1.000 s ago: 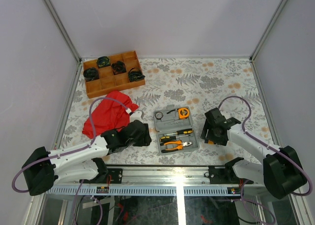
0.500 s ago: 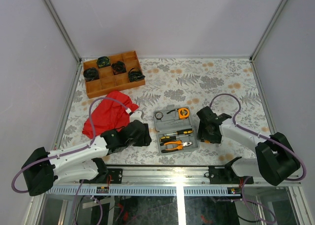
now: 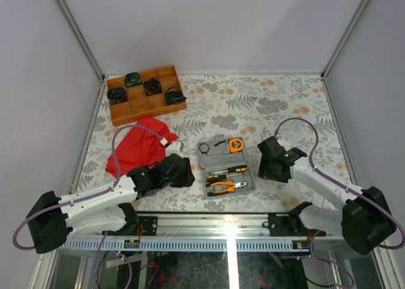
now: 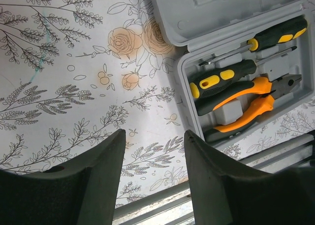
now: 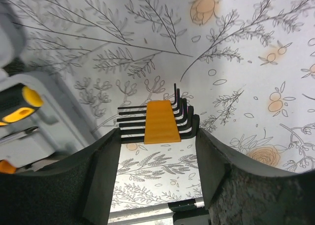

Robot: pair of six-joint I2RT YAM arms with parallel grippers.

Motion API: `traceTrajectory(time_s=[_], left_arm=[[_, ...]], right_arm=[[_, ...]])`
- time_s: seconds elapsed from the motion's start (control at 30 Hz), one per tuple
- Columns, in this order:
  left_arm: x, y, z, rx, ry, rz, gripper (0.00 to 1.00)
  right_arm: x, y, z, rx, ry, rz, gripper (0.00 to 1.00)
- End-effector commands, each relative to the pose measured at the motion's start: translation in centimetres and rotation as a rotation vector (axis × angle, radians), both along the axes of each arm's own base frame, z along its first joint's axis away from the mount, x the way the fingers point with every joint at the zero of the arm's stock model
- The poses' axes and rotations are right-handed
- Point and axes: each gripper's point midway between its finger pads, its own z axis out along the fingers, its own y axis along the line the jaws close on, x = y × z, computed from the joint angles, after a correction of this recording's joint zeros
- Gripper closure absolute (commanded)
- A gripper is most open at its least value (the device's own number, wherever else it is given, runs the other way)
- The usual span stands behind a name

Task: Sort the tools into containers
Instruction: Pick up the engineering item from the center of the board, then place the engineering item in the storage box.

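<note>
The grey tool case (image 3: 207, 157) lies open at the table's near middle. Its lid half holds the round orange tape measure (image 3: 236, 144). Its lower half holds two screwdrivers (image 4: 224, 77) and the orange-and-black pliers (image 4: 246, 99), seated in their recesses. My left gripper (image 4: 153, 134) is open and empty, low over the table just left of the case (image 4: 211, 8). My right gripper (image 5: 156, 135) is just right of the case. Its fingertips hold a set of black hex keys in an orange holder (image 5: 161, 120).
A brown wooden tray (image 3: 149, 111) with black coiled bundles (image 3: 133, 79) stands at the back left. A red cloth (image 3: 140, 150) lies left of the case, behind my left arm. The metal rail (image 3: 228, 222) runs along the near edge.
My right gripper swung left towards the case, then drew back slightly to the right. The left arm has barely moved.
</note>
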Motion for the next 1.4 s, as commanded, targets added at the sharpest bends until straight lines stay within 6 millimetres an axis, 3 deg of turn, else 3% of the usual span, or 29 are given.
traceTrajectory(time_s=[0.0,0.2,0.4,0.57,0.73,0.87,1.2,1.37], left_arm=[[0.9,0.0,1.2,-0.041,-0.046,0.035,0.50],[1.5,1.4,2.6,-0.052,-0.083,0.126,0.50],[1.6,2.8,3.6,-0.065,-0.106,0.200,0.50],[1.5,3.2,3.9,-0.066,-0.111,0.207,0.50],[1.3,3.2,3.9,-0.070,-0.108,0.197,0.50],[1.1,3.3,3.9,-0.075,-0.107,0.193,0.50],[0.9,3.3,3.6,-0.072,-0.101,0.183,0.50],[0.9,3.2,3.6,-0.072,-0.102,0.177,0.50]], right_arm=[[2.5,0.5,3.8,0.011,-0.132,0.013,0.43],[4.9,4.7,6.1,0.127,-0.189,0.078,0.45],[7.6,12.6,7.3,0.269,-0.217,0.161,0.45],[8.3,18.6,6.9,0.283,-0.199,0.252,0.44],[8.8,22.6,4.9,0.266,-0.159,0.300,0.43],[9.3,24.0,3.8,0.253,-0.154,0.307,0.43],[9.2,25.0,1.1,0.229,-0.092,0.328,0.41],[8.9,25.0,1.2,0.222,-0.086,0.337,0.34]])
